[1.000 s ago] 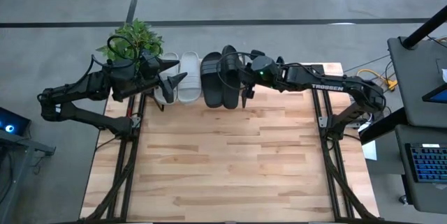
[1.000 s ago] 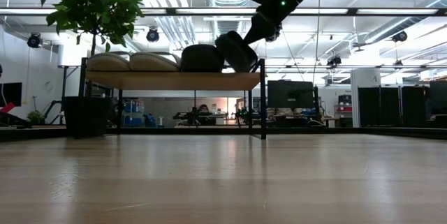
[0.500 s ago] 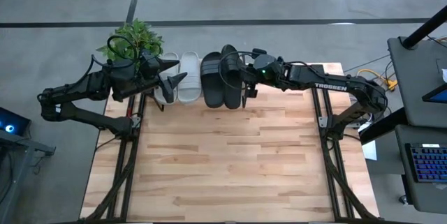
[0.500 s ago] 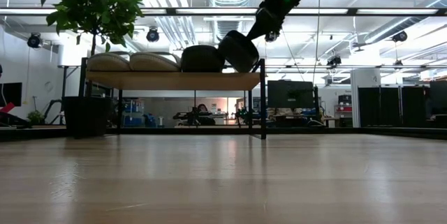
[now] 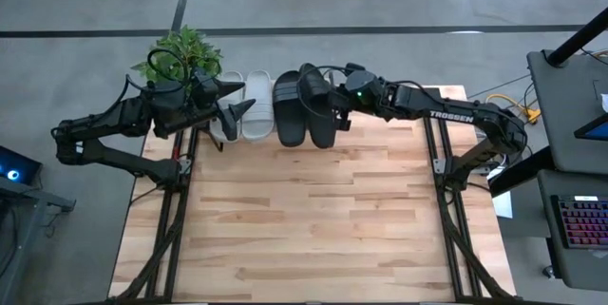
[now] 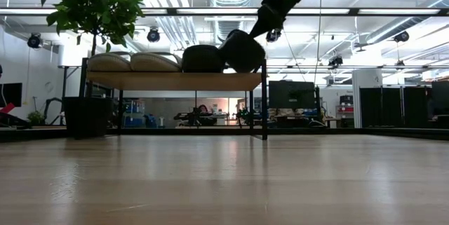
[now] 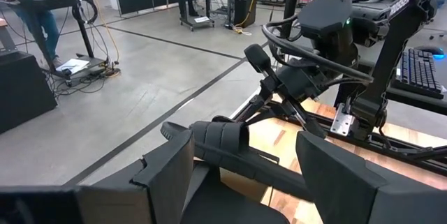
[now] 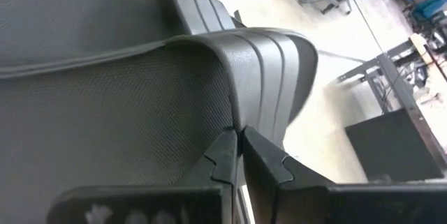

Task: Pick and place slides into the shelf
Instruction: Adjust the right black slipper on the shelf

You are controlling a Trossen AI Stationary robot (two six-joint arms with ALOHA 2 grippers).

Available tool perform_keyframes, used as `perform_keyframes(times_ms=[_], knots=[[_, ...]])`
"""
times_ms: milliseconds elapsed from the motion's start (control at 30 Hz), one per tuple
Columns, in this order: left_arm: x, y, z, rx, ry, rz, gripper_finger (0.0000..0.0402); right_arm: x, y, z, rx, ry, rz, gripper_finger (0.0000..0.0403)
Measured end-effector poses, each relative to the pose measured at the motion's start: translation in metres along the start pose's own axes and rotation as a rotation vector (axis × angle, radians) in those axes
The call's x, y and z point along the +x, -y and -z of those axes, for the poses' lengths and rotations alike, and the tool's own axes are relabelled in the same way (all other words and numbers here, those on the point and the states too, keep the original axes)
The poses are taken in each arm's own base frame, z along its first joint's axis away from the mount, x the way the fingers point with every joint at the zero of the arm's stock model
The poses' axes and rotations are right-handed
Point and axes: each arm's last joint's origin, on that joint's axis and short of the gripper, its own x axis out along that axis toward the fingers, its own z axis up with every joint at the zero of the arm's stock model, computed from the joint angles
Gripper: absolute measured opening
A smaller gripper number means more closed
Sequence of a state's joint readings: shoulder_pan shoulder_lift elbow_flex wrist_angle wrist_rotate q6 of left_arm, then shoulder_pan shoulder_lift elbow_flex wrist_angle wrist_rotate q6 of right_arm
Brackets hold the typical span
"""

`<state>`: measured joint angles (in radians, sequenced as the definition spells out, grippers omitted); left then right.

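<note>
Jaws on the left gripper (image 5: 231,112) stand wide and empty, waiting beside the grey slides (image 5: 245,104) on the shelf (image 6: 175,80). Right gripper (image 5: 332,113) has its jaws pinched thin on the strap of the last black slide (image 5: 318,107), tipping it, probably to seat it flat beside its black mate (image 5: 290,107).

Shelf (image 6: 175,80), wooden top on black legs, at table's far edge. On it in a row: two grey slides (image 5: 245,105), one black slide (image 5: 289,107), second black slide (image 5: 318,105) tilted at right end.
</note>
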<state>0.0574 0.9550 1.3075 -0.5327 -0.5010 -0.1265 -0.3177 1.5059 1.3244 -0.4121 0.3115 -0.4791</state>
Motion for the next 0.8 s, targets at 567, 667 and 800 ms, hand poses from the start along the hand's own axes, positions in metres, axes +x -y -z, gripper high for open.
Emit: perform_keyframes(times_ms=[567, 667, 800], knots=[[0.001, 0.000, 0.000, 0.001, -0.003, 0.000, 0.0238, 0.008, 0.011, 0.007, 0.153, -0.026, 0.032, 0.0009], [0.002, 0.001, 0.001, 0.002, -0.005, 0.001, 0.0238, 0.009, 0.011, 0.008, 0.140, -0.026, 0.028, 0.0009], [0.003, 0.001, 0.001, 0.004, -0.007, 0.001, 0.0238, 0.009, 0.010, 0.008, 0.157, -0.024, 0.026, 0.0009]])
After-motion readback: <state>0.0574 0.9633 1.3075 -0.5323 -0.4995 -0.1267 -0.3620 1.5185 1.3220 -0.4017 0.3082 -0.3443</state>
